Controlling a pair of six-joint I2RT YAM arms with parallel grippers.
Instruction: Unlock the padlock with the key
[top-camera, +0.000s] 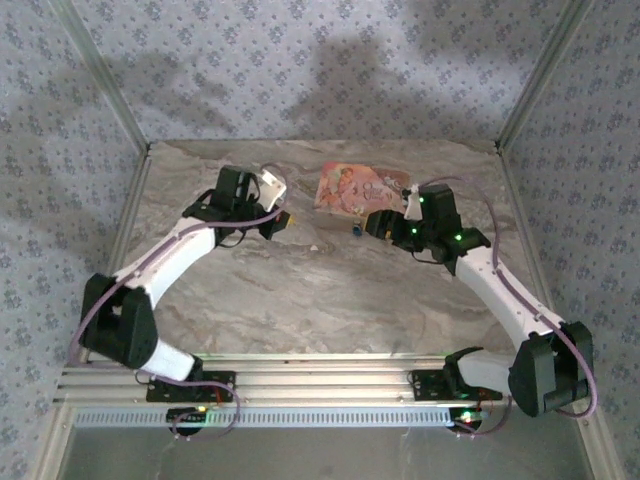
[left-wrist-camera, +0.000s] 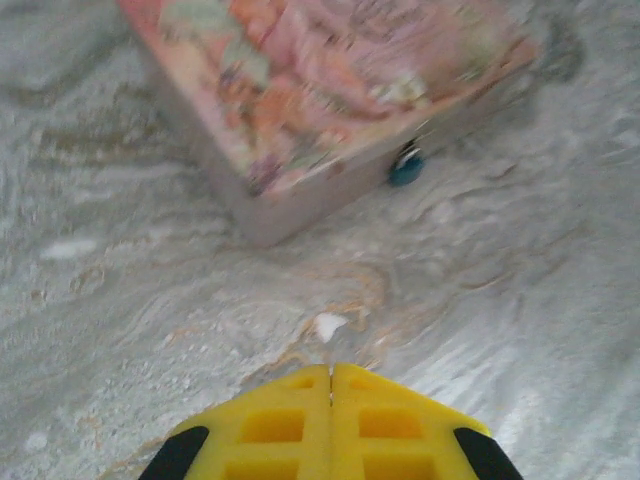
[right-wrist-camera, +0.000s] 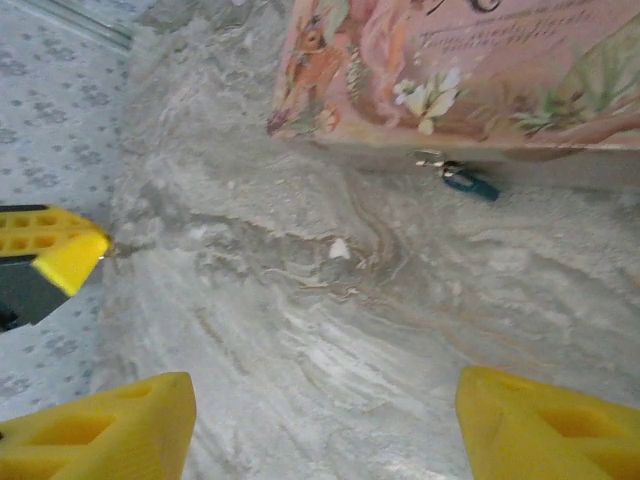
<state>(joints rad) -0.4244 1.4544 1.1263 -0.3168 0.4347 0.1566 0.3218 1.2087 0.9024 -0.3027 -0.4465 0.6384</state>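
Note:
The tiny teal-blue padlock (top-camera: 357, 232) lies on the marble table against the near edge of the flat pink patterned box (top-camera: 355, 188). In the left wrist view the padlock (left-wrist-camera: 406, 168) hangs at the box's (left-wrist-camera: 330, 80) front side, well ahead of my left gripper (left-wrist-camera: 331, 375), whose yellow pads are pressed together. Whether a key sits between them is hidden. My right gripper (right-wrist-camera: 325, 430) is open above bare table, with the padlock (right-wrist-camera: 470, 181) ahead and to the right, under the box (right-wrist-camera: 470, 70). From above, the left gripper (top-camera: 285, 218) and right gripper (top-camera: 375, 222) flank the padlock.
A small white chip (left-wrist-camera: 327, 325) marks the marble (top-camera: 300, 290) between the grippers and the box. The left gripper's yellow tip (right-wrist-camera: 60, 250) shows at the left in the right wrist view. Patterned walls and metal posts (top-camera: 125, 215) bound the table.

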